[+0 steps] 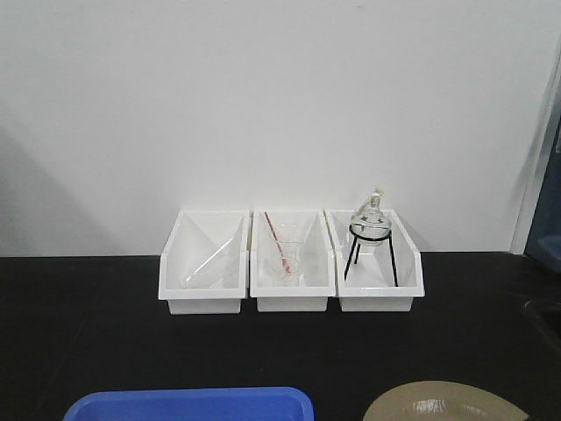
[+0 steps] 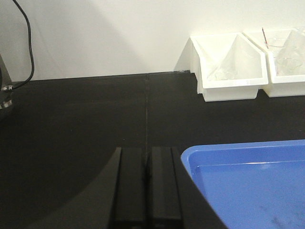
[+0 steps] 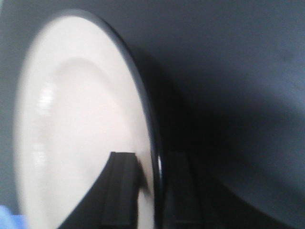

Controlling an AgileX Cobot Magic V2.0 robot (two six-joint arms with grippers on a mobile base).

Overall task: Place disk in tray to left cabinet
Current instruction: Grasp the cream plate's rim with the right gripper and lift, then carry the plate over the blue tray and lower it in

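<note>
The blue tray [image 1: 188, 403] lies on the black counter at the bottom edge of the front view. In the left wrist view its far left corner [image 2: 248, 181] sits just right of my left gripper [image 2: 147, 155], which is shut on nothing and apart from the tray. The tan disk [image 1: 443, 405] with its thin black rim shows at the bottom right, to the right of the tray. My right gripper [image 3: 152, 160] is shut on the disk's [image 3: 81, 129] rim, one finger on its inner face and the other behind it. The left cabinet is out of view.
Three white bins [image 1: 291, 261] stand in a row against the white wall. The middle one holds a glass funnel with a red rod [image 1: 282, 248]; the right one holds a glass flask on a black wire stand [image 1: 370, 239]. A black cable [image 2: 26, 43] hangs at the far left.
</note>
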